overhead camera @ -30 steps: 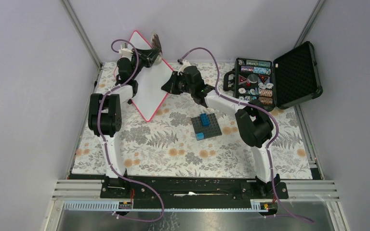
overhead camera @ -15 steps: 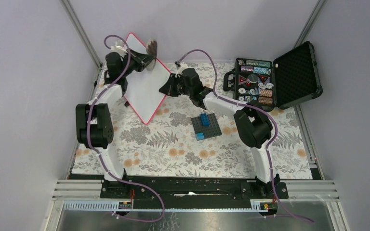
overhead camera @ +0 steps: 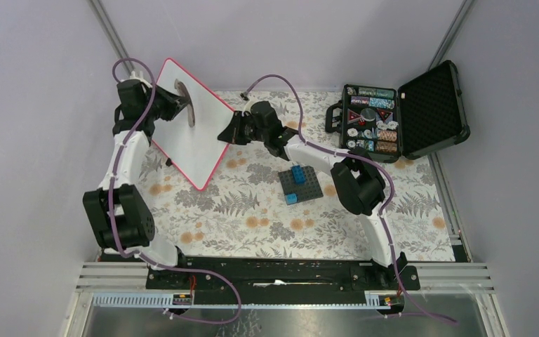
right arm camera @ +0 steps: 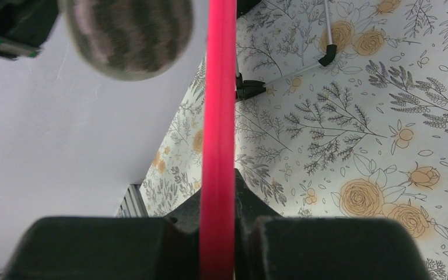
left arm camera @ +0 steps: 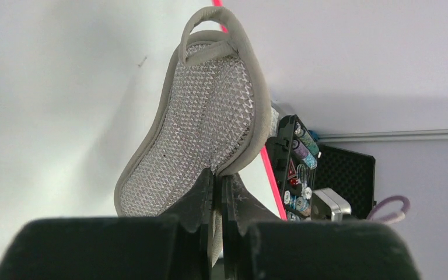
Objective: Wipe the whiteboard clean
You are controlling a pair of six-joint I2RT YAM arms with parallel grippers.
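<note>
The whiteboard (overhead camera: 195,137), white with a thin red-pink frame, stands tilted at the back left and shows no writing. My right gripper (overhead camera: 226,133) is shut on its right edge; the red frame (right arm camera: 217,116) runs between the jaws in the right wrist view. My left gripper (overhead camera: 175,98) is shut on a grey mesh scrubbing pad (overhead camera: 184,102) and holds it just off the board's upper part. In the left wrist view the pad (left arm camera: 201,116) stands out from the white surface (left arm camera: 46,87). The pad also shows in the right wrist view (right arm camera: 125,32).
An open black foam-lined case (overhead camera: 400,116) with small items sits at the back right. A dark brick baseplate (overhead camera: 302,184) with blue bricks lies mid-table on the floral cloth (overhead camera: 253,217). A thin metal stand leg (right arm camera: 303,67) rests on the cloth behind the board.
Both arms swung left with the board. The board's top moved left. The pad moved from the board's upper right edge to its upper middle face.
</note>
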